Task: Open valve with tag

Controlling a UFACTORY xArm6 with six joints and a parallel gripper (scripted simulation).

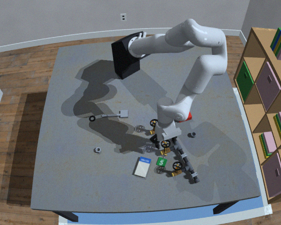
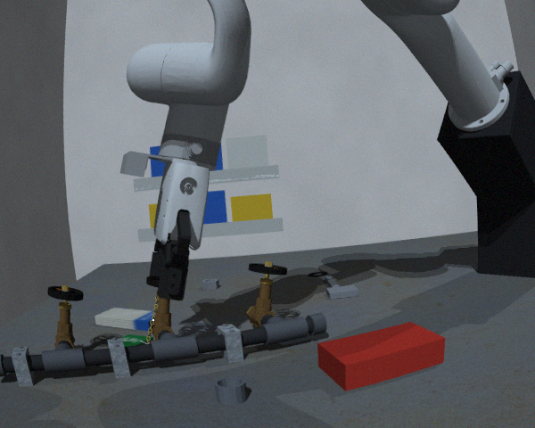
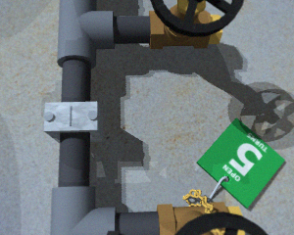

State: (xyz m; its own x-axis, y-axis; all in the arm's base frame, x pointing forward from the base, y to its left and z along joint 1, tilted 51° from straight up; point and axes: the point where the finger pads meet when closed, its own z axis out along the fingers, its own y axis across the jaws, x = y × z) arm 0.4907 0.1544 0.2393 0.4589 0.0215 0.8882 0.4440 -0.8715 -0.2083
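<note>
A dark pipe (image 1: 186, 161) carries three brass valves with black handwheels. The middle valve (image 1: 165, 146) has a gold chain (image 2: 152, 318) to a green tag (image 1: 161, 161) reading "OPEN 5 TURNS", which is plain in the wrist view (image 3: 241, 168). The far valve (image 1: 151, 121) and the near valve (image 1: 174, 165) have no tag. My gripper (image 1: 164, 141) is open and stands over the middle valve, its fingers down at handwheel height on either side. In the exterior view the gripper (image 2: 168, 285) is seen edge-on and hides that handwheel. The wrist view shows no fingers.
A red block (image 2: 381, 353) lies past one end of the pipe. A white and blue box (image 1: 142, 167) lies next to the tag. A grey cap (image 1: 192, 134), a nut (image 1: 96, 149), a flat tool (image 1: 115, 114) and a black ring (image 1: 92, 116) lie around. A shelf (image 1: 266, 108) stands at the right.
</note>
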